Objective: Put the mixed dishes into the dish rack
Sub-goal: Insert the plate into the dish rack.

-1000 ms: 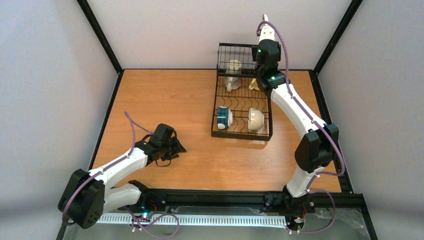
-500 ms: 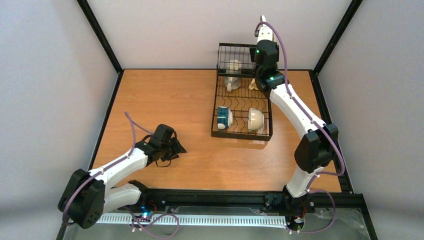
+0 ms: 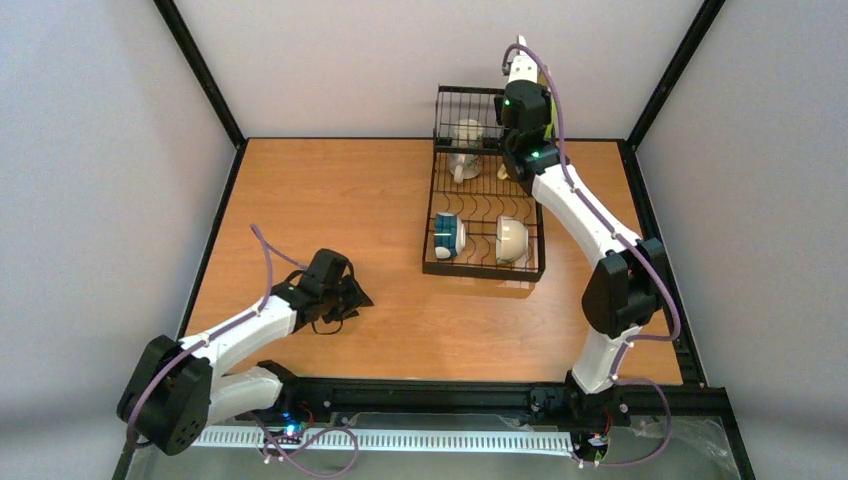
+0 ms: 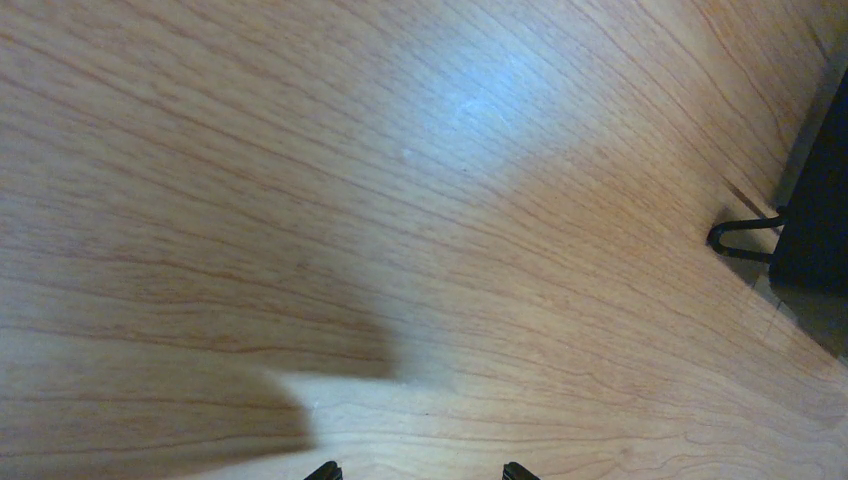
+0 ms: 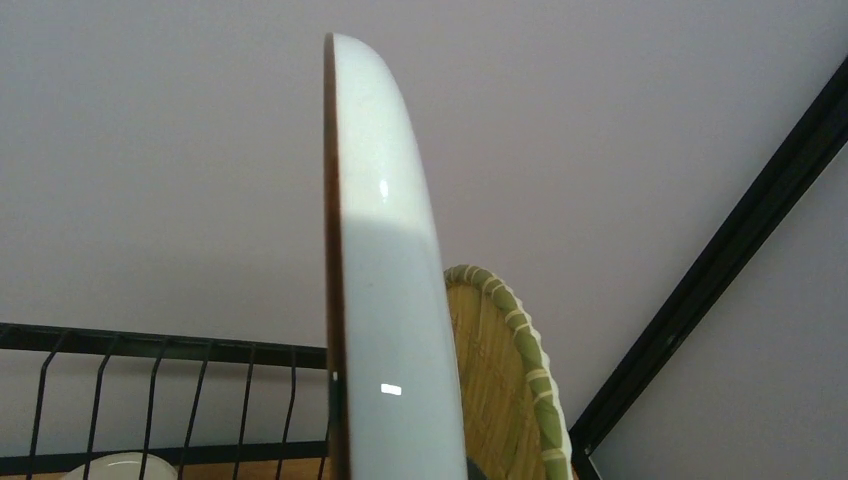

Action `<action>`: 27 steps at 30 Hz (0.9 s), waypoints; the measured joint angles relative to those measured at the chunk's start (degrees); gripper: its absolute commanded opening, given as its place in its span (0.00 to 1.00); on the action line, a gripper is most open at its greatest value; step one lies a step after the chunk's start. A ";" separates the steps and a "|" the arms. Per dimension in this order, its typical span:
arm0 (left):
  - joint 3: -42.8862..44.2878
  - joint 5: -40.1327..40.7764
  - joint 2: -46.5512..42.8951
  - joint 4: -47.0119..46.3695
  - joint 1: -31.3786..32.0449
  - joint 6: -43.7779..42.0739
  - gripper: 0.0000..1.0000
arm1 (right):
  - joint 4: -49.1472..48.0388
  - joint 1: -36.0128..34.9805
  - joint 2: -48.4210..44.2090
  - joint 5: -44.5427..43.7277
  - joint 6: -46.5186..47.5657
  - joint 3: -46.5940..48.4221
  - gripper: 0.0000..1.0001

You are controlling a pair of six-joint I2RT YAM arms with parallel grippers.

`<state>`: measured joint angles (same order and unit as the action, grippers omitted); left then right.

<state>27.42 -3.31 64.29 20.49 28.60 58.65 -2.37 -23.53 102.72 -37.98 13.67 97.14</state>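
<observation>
Right arm reaches over the far right corner of the dish rack (image 3: 481, 270), which sits by the far edge of the surface (image 3: 320, 200), right of centre.

Right claw (image 3: 520, 84) is lifted above the rack's raised tier. Its fingers are out of frame in the wrist view. A white plate (image 5: 390, 300) with a thin brown rim line rises edge-on from where they would sit, up against the back wall. Reads as the claw clamped on this plate. The top view shows the same plate as a white sliver (image 3: 518, 66) above the wrist.

Tan woven plate (image 5: 500, 370), pale stripes along its green rim, is upright just behind and right of the white plate. Cannot tell whether the two touch, or what the woven one rests on.

Rack contents:
- teal-banded bowl (image 3: 449, 235) on its side, near left of the flat base
- cream bowl (image 3: 511, 240) on edge, near right of the base
- two pale mugs, one in the raised tier (image 3: 467, 133), one just below it (image 3: 462, 165)

Left claw (image 4: 418, 472) is low over bare wood toward the near left corner, well apart from the rack. Fingertips (image 4: 325, 470) are spread, with nothing between them.
</observation>
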 measured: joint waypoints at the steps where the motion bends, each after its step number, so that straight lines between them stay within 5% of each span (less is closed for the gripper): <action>1: -0.07 -0.02 0.02 -0.09 0.00 0.00 0.91 | 0.00 0.00 0.22 -0.20 0.00 0.00 0.02; 27: -1.25 -1.22 1.51 -1.64 0.00 -1.11 0.91 | -0.87 0.04 4.52 -3.23 0.02 0.74 0.02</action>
<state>26.17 -4.54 65.80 18.85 28.60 57.54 -3.25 -23.49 107.24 -41.21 13.69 97.89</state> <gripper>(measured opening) 0.914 0.225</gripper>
